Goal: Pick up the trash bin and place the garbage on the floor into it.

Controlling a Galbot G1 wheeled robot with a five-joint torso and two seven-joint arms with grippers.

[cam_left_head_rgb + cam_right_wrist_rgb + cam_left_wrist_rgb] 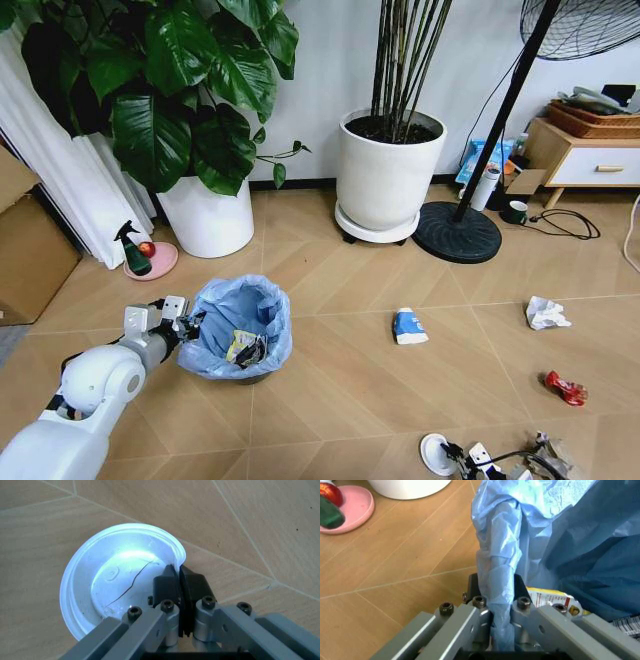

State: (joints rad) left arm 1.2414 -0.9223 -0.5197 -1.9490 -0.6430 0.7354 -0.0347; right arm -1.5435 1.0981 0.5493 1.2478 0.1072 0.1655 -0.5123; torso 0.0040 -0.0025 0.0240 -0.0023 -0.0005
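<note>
Tiled floor | trash bin (pixel 238 340) upright, mouth up, left gripper (pixel 501 603) clamping rim | right gripper (pixel 179 578) pinching white lid (pixel 117 588)

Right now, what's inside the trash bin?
Inside the trash bin, on the blue bag liner, lies a crumpled printed packet. The liner's folds hide the bottom. The left gripper pinches the rim.

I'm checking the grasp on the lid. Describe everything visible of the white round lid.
The thin, translucent white round plastic lid has a raised rim and a fine crack running across its face. It is tilted over the tan wood-look floor, its rim pinched between the black pads of the right hand, which is shut on it. In the head view the lid sits low near the robot, right of the bin.
</note>
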